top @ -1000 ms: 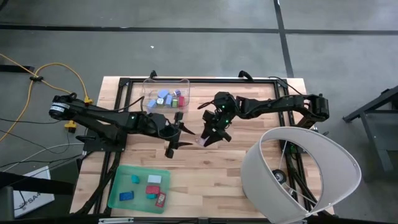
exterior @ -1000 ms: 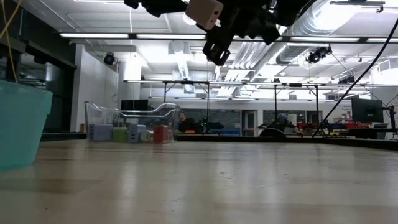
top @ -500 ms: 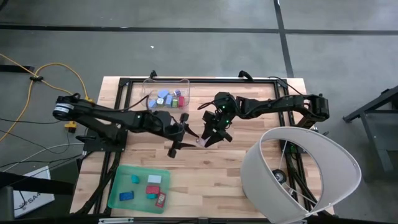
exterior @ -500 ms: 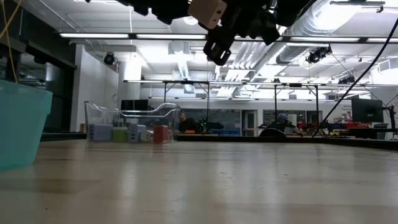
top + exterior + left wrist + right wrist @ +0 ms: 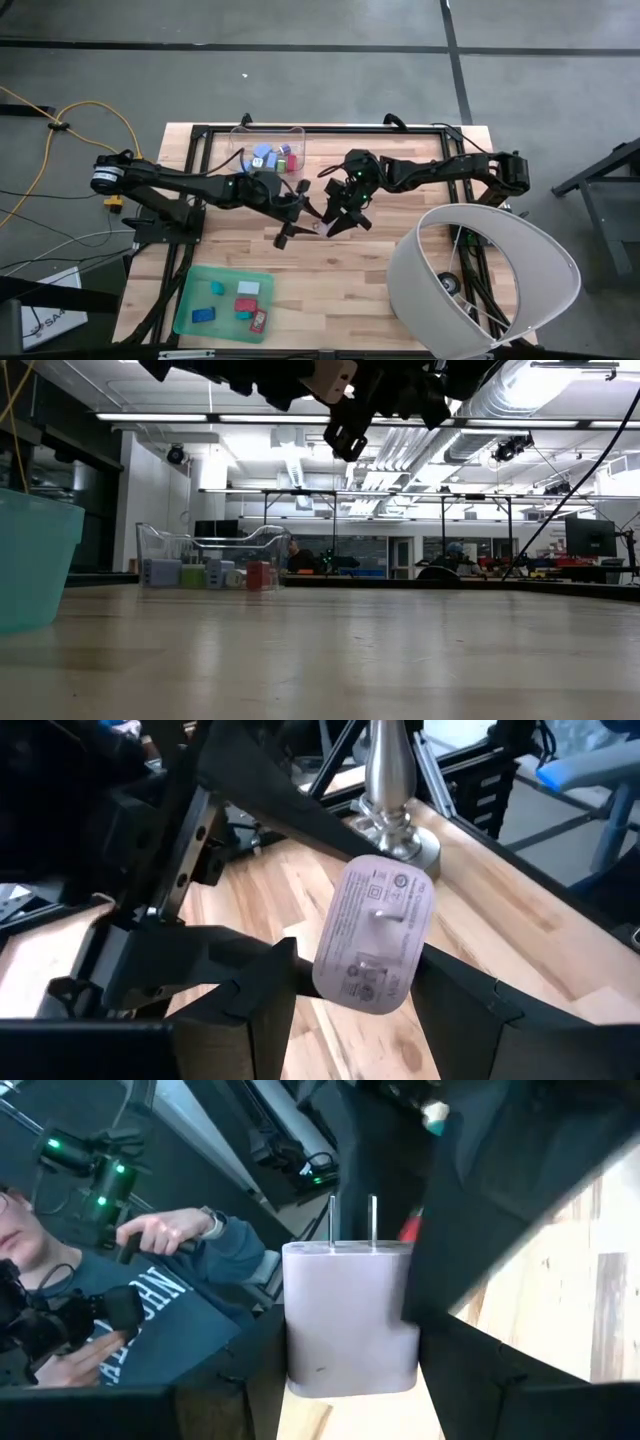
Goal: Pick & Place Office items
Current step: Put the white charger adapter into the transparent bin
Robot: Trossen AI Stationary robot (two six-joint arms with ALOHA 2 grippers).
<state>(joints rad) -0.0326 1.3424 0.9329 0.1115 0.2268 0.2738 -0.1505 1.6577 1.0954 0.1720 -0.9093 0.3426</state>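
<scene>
A pale lilac plug adapter with two metal prongs hangs above the middle of the table, and my right gripper is shut on it. In the low view it is the pale block at the top. My left gripper stands open just left of it, one finger on either side of the adapter. More office items lie in the clear bin at the far edge and on the green tray at the near left. My right gripper pinches the adapter's two opposite side faces between its two fingers, coming from the table's right, roughly level. The adapter is lifted clear of the table, prongs pointing away from the fingers. My left gripper: whether its fingers touch the adapter I cannot tell.
A white lampshade covers the near right corner, and its metal base stands on the wood beyond the adapter. A black frame runs along the table's far and side edges. A person sits beyond the table.
My left gripper has moved toward the table's right and a little down, to the adapter, and its fingers now stand on either side of it. The adapter stays where it was in my right gripper.
</scene>
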